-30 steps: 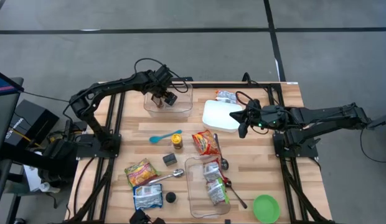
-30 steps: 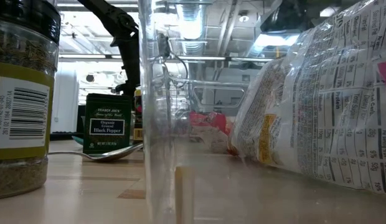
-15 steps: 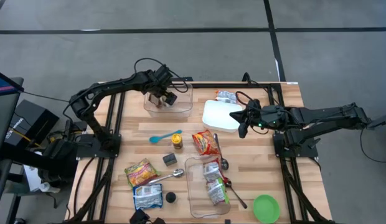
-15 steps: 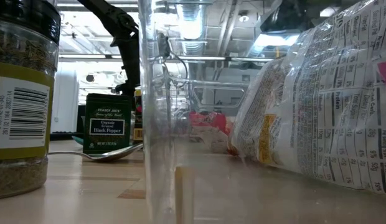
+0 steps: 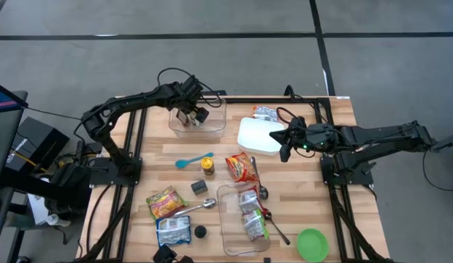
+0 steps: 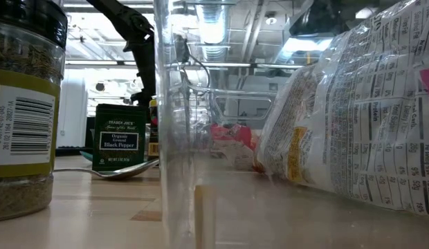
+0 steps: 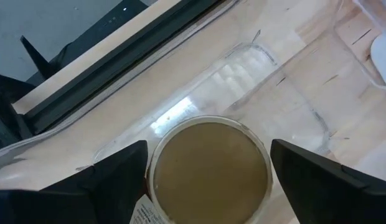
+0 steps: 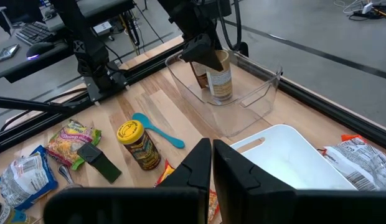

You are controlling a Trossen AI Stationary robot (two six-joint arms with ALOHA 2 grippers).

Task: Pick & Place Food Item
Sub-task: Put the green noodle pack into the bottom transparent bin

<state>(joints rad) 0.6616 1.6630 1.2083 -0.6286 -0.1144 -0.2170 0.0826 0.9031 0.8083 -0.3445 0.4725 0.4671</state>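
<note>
Left tool (image 5: 193,115) hangs over the clear bin (image 5: 212,128) at the far side of the desk (image 5: 336,212), fingers spread wide to either side of a jar (image 8: 218,78) and not pressing on it. Wrist view looks straight down on the jar's round tan top (image 7: 209,168), with a dark finger clear of it on each side. Jar stands upright on the bin floor, away from the bin's far wall.

Right tool (image 8: 211,163) pinched together, empty, held above the open white container (image 5: 259,135); this arm is waiting.

Handling, as a judgement: jar looks rigid, a smooth cylinder with a paper label, probably moderate in weight if full. Hard walls will not give, so a grip must be square across the widest line, or it may twist out. Best hold would be on the upper body just under the top, fingers on opposite sides. Label should offer more friction than bare wall. Bin walls sit close, so any lift wants to go straight up before moving sideways. Tipping is the main risk; breakage possible if it is glass, which cannot be told.

Elsewhere on the desk: snack packets, a spice bottle, a spoon, a green lid.
</note>
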